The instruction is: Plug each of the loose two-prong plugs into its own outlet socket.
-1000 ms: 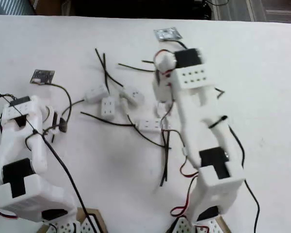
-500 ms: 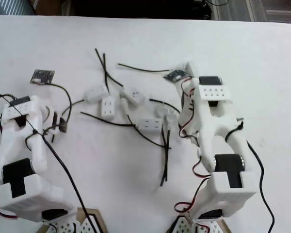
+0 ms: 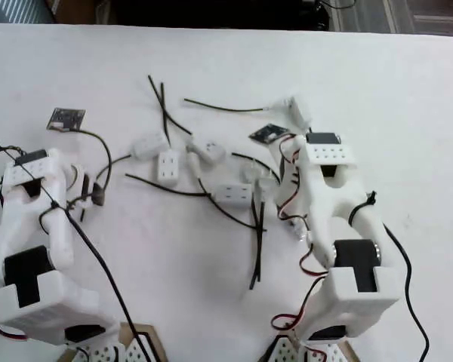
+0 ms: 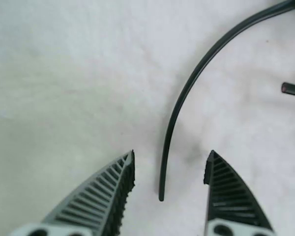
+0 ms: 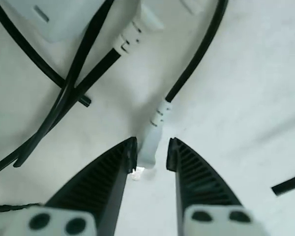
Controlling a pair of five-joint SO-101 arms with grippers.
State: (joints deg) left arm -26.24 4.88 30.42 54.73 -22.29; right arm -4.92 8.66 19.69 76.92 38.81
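Note:
Several white outlet sockets lie mid-table, among them one (image 3: 149,145), a second (image 3: 168,166) and a third (image 3: 232,194), each with a short black cord. One white two-prong plug (image 3: 294,109) lies far right of them. Another plug (image 3: 261,178) (image 5: 150,145) lies flat between the fingers of my right gripper (image 5: 151,145), which stands narrowly open around it. My left gripper (image 4: 169,160) is open low over the table at the left, with the loose end of a black cord (image 4: 174,118) between its fingers.
Loose black cords (image 3: 257,241) cross in front of the sockets, between the two arms. A fourth socket (image 3: 206,148) lies tilted beside the others. White tabletop stretches free behind and to the far right.
The right arm has drawn back from its far stretch over the sockets and come down over the near plug. The far plug has come into sight. The left arm has kept still.

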